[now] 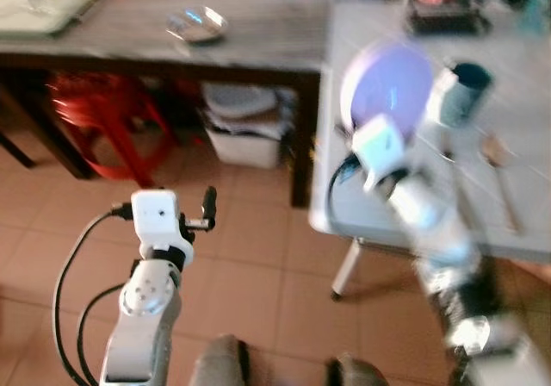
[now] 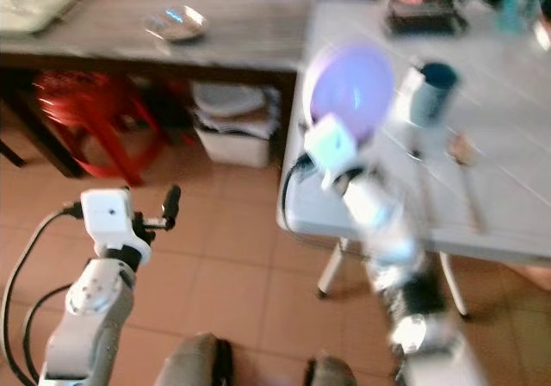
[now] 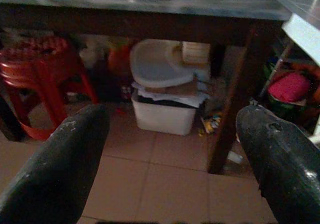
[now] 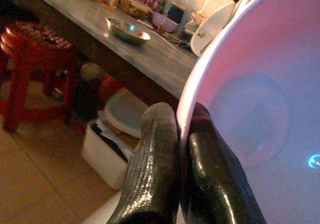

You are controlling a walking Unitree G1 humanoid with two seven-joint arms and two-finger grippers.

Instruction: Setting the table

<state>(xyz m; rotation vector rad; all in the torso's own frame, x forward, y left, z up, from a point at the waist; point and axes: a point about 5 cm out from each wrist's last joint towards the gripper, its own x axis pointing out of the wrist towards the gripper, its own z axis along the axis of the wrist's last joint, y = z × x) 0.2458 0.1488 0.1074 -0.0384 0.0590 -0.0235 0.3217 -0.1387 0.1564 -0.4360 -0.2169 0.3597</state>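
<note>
The right gripper (image 4: 175, 154) holds a round, pale lilac plastic bowl (image 1: 387, 89) by its rim. In the right wrist view the two black fingers (image 4: 152, 169) are closed tight on the bowl's edge, one on each face, so the bowl stands nearly on edge rather than lying flat. This is an edge pinch, which suits a thin rim, but the bowl probably has to be tilted level before it is set down.

The bowl hangs above the near left corner of the white tiled table (image 1: 525, 145). The head views are blurred, but the bowl is clear of the tabletop. A dark teal cup (image 1: 465, 89) stands just beside the bowl on the table, and a metal spoon (image 1: 499, 175) lies further toward the robot's right. Judging from this layout, the place setting is partly made and the bowl is the piece in hand.

The left gripper (image 1: 207, 209) is held at about table height over the terracotta floor tiles (image 1: 250, 265), well apart from the table. Its fingers are spread wide with nothing between them, and it appears to be idle.

A small shiny metal dish (image 1: 196, 24) rests on the long grey-topped wooden bench (image 1: 258, 33). A red plastic stool (image 1: 108, 123) and a white storage tub (image 1: 245, 145) sit beneath the bench.
</note>
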